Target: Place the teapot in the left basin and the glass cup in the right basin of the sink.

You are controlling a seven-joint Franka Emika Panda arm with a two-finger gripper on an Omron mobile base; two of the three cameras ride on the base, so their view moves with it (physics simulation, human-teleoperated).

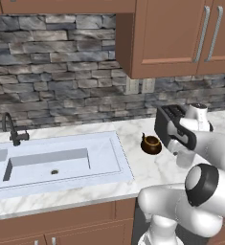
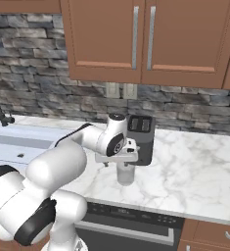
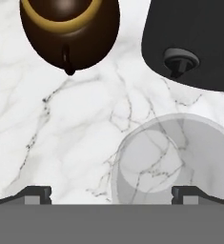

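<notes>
Two risks we see: our gripper (image 3: pixel 111 194), jaws wide apart above the cup (image 3: pixel 173 159), sits off-centre, so descending could clip its rim and tip it toward the worktop's front edge or the toaster (image 3: pixel 194 40), nudging the teapot (image 3: pixel 69 33) nearby.

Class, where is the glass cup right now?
The glass cup stands on the marble counter right of the sink, just before the black toaster, under the open gripper.
</notes>
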